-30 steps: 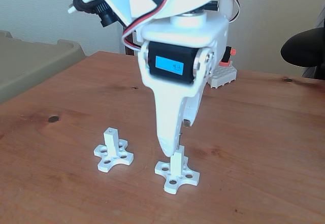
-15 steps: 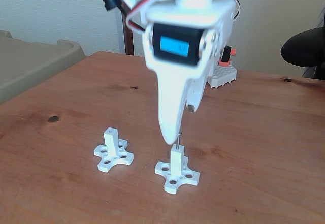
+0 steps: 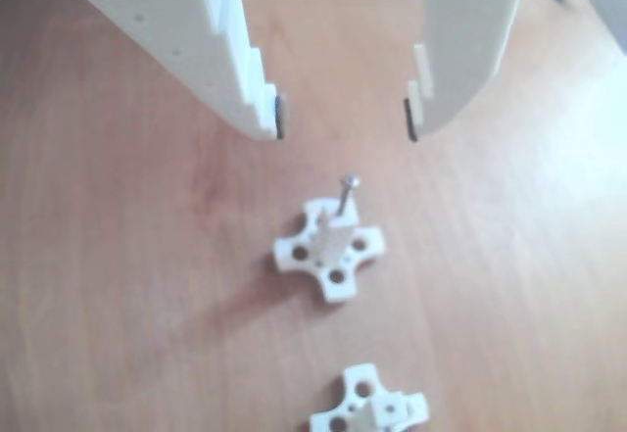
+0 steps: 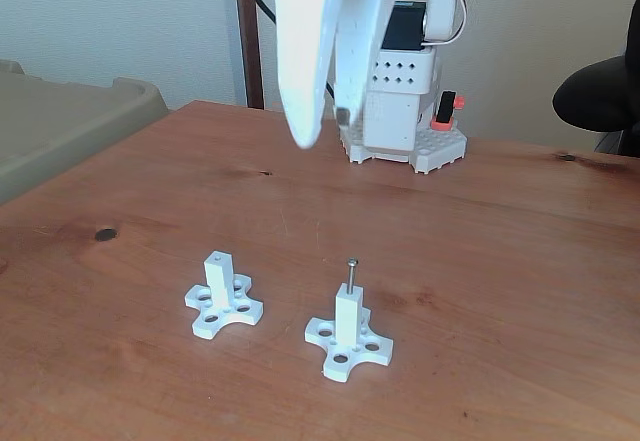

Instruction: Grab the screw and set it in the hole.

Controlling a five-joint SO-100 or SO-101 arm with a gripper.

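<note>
The thin silver screw (image 4: 352,273) stands upright in the hole at the top of the right white post (image 4: 347,323) in the fixed view, head up, shaft partly sunk in. The other view shows the same screw (image 3: 346,195) leaning slightly in its post (image 3: 328,246). My gripper (image 4: 322,129) hangs high above the table, well up and left of the screw, touching nothing. In the other view the gripper (image 3: 344,119) is open, its two white fingers spread wide with nothing between them, directly above the screw head.
A second white post (image 4: 218,281) with an unfilled hole stands left of the first; it also shows low in the other view (image 3: 377,412). The arm's base (image 4: 400,111) sits at the table's back. A beige bin (image 4: 60,121) lies left, a black chair (image 4: 600,91) right.
The gripper let go of the screw and rose up and back from the right post. The screw stays standing in the post's hole.
</note>
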